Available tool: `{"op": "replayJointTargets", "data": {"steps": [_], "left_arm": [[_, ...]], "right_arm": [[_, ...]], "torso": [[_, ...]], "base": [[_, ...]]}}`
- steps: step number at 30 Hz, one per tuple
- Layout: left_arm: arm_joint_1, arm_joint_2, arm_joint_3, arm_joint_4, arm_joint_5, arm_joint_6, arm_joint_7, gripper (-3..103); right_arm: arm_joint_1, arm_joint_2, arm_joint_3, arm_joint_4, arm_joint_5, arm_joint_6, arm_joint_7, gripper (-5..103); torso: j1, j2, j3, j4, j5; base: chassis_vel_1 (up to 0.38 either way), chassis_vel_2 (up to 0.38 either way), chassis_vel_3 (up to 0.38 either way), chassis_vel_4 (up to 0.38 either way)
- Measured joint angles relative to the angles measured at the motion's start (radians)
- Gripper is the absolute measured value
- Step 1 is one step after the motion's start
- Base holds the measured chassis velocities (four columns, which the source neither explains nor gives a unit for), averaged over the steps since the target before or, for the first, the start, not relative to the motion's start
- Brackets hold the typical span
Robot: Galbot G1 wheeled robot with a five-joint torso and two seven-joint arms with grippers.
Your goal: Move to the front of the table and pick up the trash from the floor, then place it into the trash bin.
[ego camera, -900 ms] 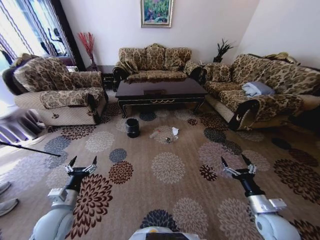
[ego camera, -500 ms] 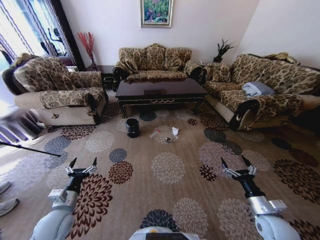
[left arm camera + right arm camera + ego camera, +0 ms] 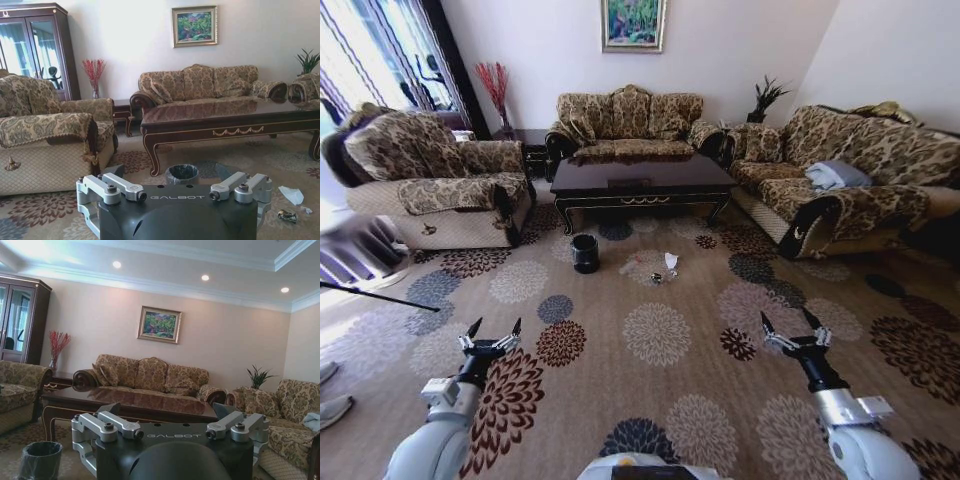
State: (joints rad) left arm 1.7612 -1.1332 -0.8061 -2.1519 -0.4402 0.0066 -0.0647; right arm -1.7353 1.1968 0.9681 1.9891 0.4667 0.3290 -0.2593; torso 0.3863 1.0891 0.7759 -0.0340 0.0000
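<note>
On the far carpet before the table (image 3: 638,182), the trash (image 3: 663,267) lies just right of the trash bin (image 3: 585,254); the whole view has shifted slightly, so the approach continues, left gripper (image 3: 490,333) and right gripper (image 3: 792,327) both spread, empty

Pale cream walls, with a framed landscape painting (image 3: 633,24) hung above a floral three-seat sofa (image 3: 629,122) — matching armchair (image 3: 432,180) on the left, longer sofa (image 3: 840,180) on the right. Dark glass-fronted cabinet (image 3: 34,50) in the corner, beside a vase of red stems (image 3: 496,92). Potted plant (image 3: 761,101) behind. Recessed ceiling spots (image 3: 205,277) — daylight through curtained windows (image 3: 365,60) at left.
</note>
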Motion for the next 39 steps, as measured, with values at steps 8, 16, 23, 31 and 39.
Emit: {"op": "replayJointTargets", "data": {"steps": [8,16,23,31,39], "left_arm": [[0.002,-0.004,0.0,-0.013,0.002,0.001,-0.002,100],[0.001,-0.015,0.0,-0.042,0.012,0.017,-0.01,100],[0.012,-0.024,0.001,-0.029,0.023,0.006,-0.007,100],[0.006,-0.021,0.002,-0.013,0.027,-0.004,-0.005,100],[0.005,-0.016,0.005,0.002,0.026,-0.013,-0.002,100]], "right_arm": [[-0.001,-0.001,0.005,0.008,0.01,0.0,0.001,100],[-0.002,-0.001,0.001,0.009,0.01,0.004,0.002,100],[-0.003,-0.003,0.002,0.012,0.001,0.004,0.013,100],[-0.006,0.0,0.002,0.014,-0.002,0.005,0.014,100],[-0.013,0.01,0.002,0.018,-0.007,0.005,0.01,100]], "torso": [[-0.02,-0.043,-0.023,0.0001,0.0],[-0.04,-0.089,-0.049,0.0,0.0],[-0.057,-0.128,-0.071,0.0001,0.0],[-0.072,-0.162,-0.09,0.0,0.0],[-0.089,-0.202,-0.113,0.0,0.0]], "base": [[0.0,0.0,0.0,0.0],[0.0,0.0,0.0,0.0],[0.0,0.0,0.0,0.0],[0.0,0.0,0.0,0.0],[0.0,0.0,0.0,0.0]]}}
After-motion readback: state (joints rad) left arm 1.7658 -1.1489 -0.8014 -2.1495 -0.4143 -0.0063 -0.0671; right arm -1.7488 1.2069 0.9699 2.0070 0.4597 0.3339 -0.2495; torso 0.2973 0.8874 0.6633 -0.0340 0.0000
